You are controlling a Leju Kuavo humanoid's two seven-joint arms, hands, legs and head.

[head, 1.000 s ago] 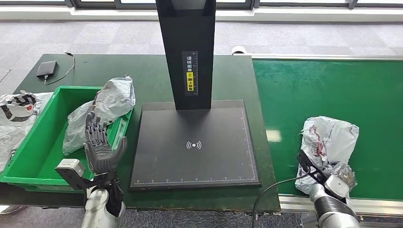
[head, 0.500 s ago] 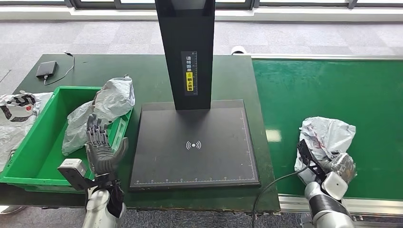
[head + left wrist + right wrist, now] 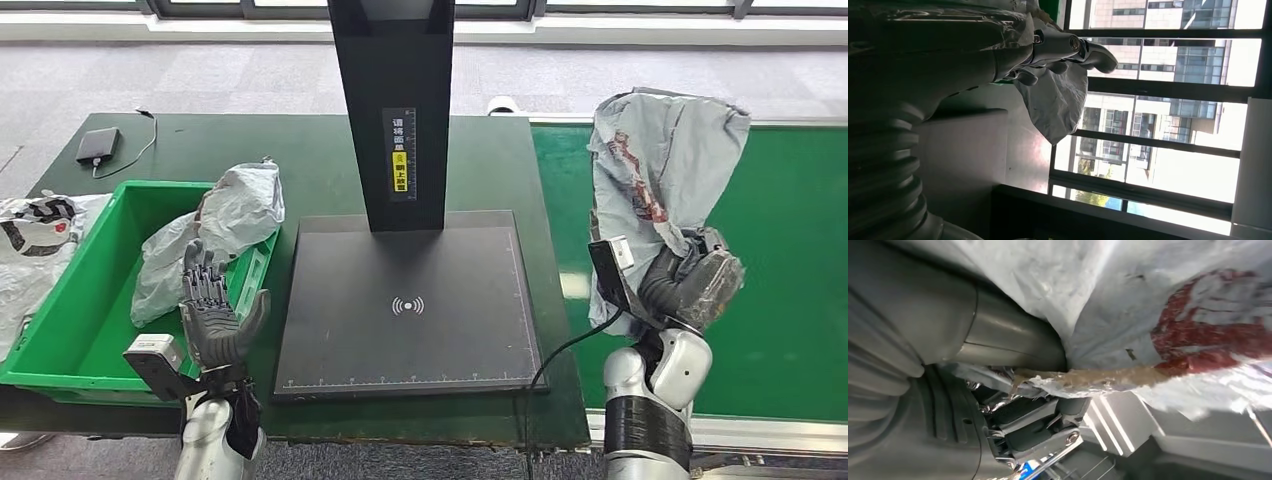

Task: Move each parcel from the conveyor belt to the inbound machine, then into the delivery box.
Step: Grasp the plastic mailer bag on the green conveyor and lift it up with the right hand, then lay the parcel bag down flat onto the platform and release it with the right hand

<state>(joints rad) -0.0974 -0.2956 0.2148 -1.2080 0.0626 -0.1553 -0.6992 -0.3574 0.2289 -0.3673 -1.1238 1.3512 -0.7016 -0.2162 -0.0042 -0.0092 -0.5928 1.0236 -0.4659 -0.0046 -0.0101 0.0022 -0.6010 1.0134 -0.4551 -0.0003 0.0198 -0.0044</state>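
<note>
On the far left, a crumpled white plastic bag with dark print [image 3: 35, 240] lies on the table just outside the green plastic delivery box [image 3: 60, 330]. Inside that box rests 1 grey plastic parcel [image 3: 215, 225], draped over the wall nearest the machine — so 1 parcel looks delivered. The left hand [image 3: 212, 315] stands upright beside the box, fingers spread, holding nothing. The black inbound machine's flat scanning plate [image 3: 410, 300] carries no parcel. To the right, the right hand [image 3: 690, 280] has its fingers closed on a grey plastic parcel with red print [image 3: 655, 165], lifted above the green conveyor belt [image 3: 780, 240] — its scan and boxing are judged still to come.
</note>
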